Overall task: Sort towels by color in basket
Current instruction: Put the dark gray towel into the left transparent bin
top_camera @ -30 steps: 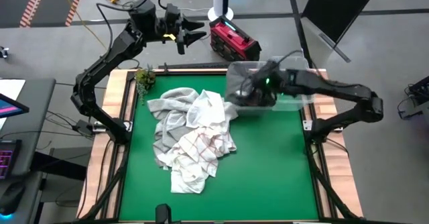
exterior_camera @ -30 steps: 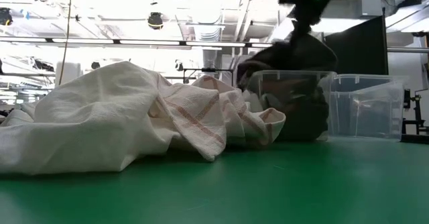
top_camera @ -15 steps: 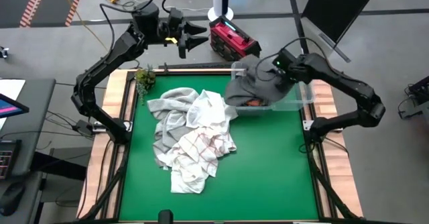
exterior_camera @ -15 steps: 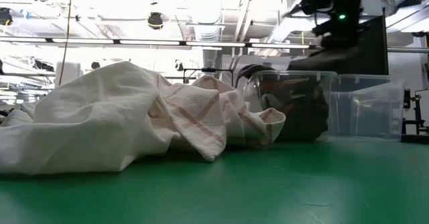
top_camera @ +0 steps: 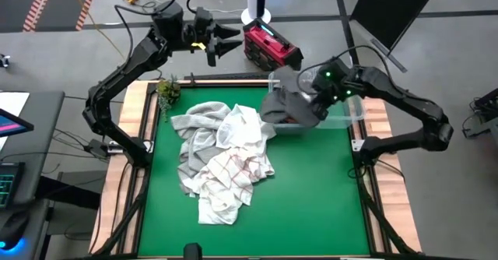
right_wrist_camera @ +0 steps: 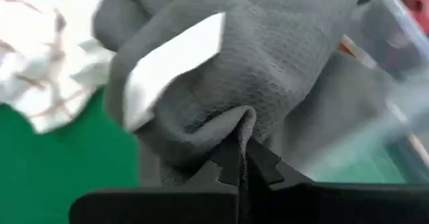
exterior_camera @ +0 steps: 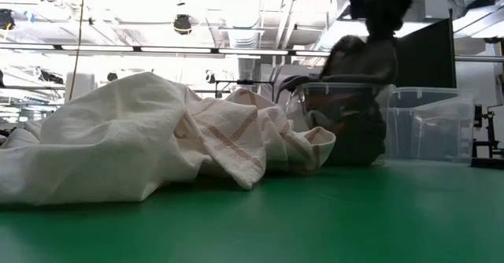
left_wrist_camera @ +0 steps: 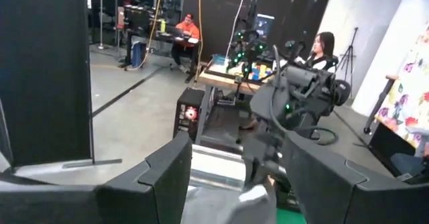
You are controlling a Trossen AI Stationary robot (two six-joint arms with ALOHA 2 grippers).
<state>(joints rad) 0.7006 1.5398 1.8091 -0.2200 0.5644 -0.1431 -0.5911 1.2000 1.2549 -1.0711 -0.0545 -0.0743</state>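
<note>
Right hand pinched tight on waffle-textured dark grey towel; left hand spread, empty.

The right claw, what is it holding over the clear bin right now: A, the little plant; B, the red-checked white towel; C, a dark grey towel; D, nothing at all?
C: the right claw is pinched shut on a fold of the dark grey towel, which hangs over the clear bin at the table's far edge.
</note>
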